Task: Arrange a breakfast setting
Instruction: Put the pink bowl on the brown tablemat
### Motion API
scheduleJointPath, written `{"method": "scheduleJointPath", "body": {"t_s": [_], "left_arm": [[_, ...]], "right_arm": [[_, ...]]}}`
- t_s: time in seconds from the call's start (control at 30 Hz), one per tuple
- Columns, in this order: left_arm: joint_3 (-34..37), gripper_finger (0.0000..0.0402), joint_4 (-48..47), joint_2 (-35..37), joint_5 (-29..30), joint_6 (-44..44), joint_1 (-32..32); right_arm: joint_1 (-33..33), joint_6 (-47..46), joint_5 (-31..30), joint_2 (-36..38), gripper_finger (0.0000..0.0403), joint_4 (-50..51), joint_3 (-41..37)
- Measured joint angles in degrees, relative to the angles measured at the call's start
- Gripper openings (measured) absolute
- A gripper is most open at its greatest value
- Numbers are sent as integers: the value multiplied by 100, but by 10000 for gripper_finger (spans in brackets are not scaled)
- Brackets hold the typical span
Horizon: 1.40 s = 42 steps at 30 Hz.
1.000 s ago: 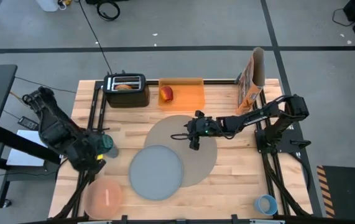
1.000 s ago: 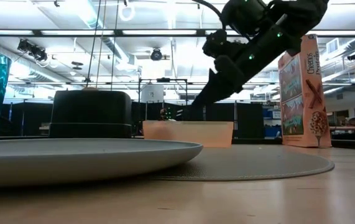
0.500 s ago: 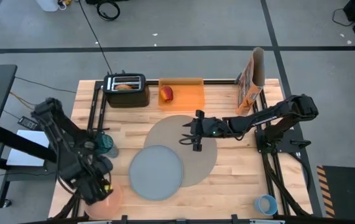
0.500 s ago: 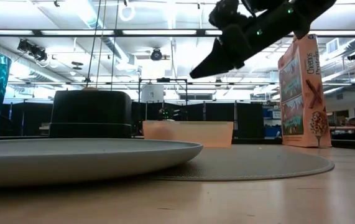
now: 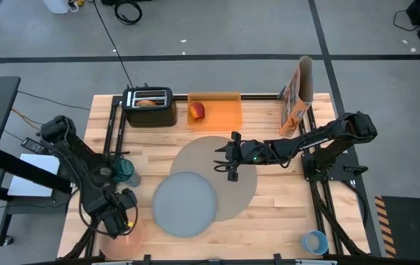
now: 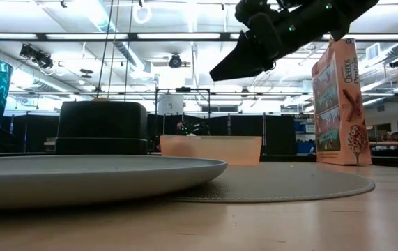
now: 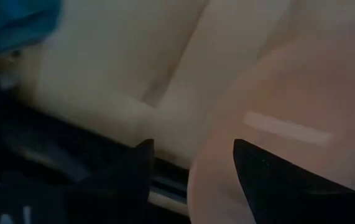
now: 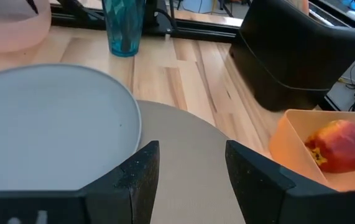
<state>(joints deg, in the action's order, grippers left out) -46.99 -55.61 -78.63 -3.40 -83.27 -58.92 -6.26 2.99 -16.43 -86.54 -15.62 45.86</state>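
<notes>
On the table: one plate (image 5: 185, 204), one bowl (image 5: 132, 234), one apple (image 5: 196, 111); both end effectors (image 5: 117, 221) (image 5: 229, 164) parted, empty.

A grey plate (image 5: 185, 204) is seen on a taupe mat (image 5: 228, 158), beside a pale pink bowl (image 5: 132, 237), a faceted teal tumbler (image 5: 127, 171), a black toaster (image 5: 151, 107) and a red apple (image 5: 197, 110) in an orange tray (image 5: 228, 110).
</notes>
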Motion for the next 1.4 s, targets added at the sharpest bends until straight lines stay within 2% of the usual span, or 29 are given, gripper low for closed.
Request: {"method": "scheduleJointPath", "body": {"t_s": [0.17, 0.27, 0.47, 0.7, 0.97, 1.17, 1.23, 1.33, 1.4], "left_arm": [[342, 222, 139, 0, 8, 89, -82], [435, 201, 557, -2, 5, 328, -88], [433, 117, 1170, -15, 16, 942, -84], [433, 18, 1119, -10, 7, 1170, -82], [285, 13, 1209, -12, 69, 1125, -49], [-611, 12, 898, 131, -127, 899, 314], [-1001, 12, 593, 132, 85, 894, 534], [-1404, 12, 448, 142, 767, 923, 990], [-1539, 12, 457, 142, 1068, 1232, 1412]], "right_arm": [[0, -3, 0, 0, 192, -144, 1], [0, -6, 0, 0, 192, -278, 1], [3, -3, 0, 0, 192, -411, 1], [7, -3, 0, 0, 192, -446, 1], [7, 21, 2, 0, 192, -444, 1], [7, 97, 1, 0, 192, -442, 1], [7, 101, 2, 0, 192, -442, 1], [7, 103, 1, 0, 192, -435, 1], [1, 103, 1, 0, 192, -358, 1]]}}
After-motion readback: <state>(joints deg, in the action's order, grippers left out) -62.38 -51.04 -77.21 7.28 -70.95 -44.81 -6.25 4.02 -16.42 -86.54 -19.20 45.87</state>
